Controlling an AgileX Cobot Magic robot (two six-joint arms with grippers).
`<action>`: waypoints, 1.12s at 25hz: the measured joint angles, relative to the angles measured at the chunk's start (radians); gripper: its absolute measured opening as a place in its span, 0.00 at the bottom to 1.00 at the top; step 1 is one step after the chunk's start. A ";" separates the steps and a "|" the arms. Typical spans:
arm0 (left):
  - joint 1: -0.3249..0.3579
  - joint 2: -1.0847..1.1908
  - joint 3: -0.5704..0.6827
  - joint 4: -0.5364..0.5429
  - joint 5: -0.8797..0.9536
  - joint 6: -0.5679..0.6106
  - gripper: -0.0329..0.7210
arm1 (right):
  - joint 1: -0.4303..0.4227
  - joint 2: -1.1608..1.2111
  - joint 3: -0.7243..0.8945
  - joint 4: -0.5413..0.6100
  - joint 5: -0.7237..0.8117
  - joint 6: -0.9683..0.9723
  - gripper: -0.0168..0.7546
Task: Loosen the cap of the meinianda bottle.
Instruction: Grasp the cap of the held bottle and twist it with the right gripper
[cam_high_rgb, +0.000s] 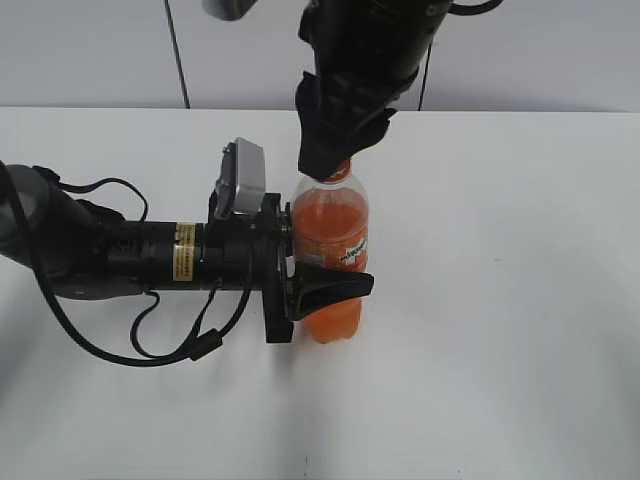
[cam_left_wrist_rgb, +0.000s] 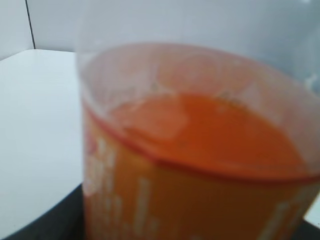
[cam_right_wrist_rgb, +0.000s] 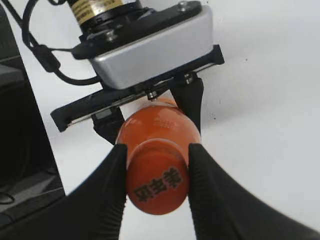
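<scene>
The meinianda bottle (cam_high_rgb: 336, 240) stands upright on the white table, full of orange drink, with an orange label. My left gripper (cam_high_rgb: 318, 287) comes in from the left and is shut on the bottle's waist; the bottle fills the left wrist view (cam_left_wrist_rgb: 200, 165). My right gripper (cam_high_rgb: 326, 160) comes down from above and is shut on the orange cap (cam_right_wrist_rgb: 157, 182), which has dark printed characters on top. Its two black fingers press the cap's sides. In the exterior view the cap is partly hidden by the right gripper's fingers.
The white table (cam_high_rgb: 500, 330) extends around the bottle, with a pale wall behind. The left arm's black body and cables (cam_high_rgb: 100, 255) lie across the table at the left. The left wrist camera housing (cam_right_wrist_rgb: 150, 50) shows just beyond the bottle in the right wrist view.
</scene>
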 joint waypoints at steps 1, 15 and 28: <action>0.000 0.000 0.000 0.000 0.000 0.000 0.59 | 0.000 0.000 0.000 0.000 0.001 -0.054 0.38; 0.000 0.000 0.000 0.000 0.000 0.002 0.59 | 0.000 0.000 0.000 0.008 0.010 -0.701 0.38; 0.000 0.000 0.000 0.000 0.000 0.002 0.59 | 0.000 0.000 0.000 0.009 0.010 -0.792 0.38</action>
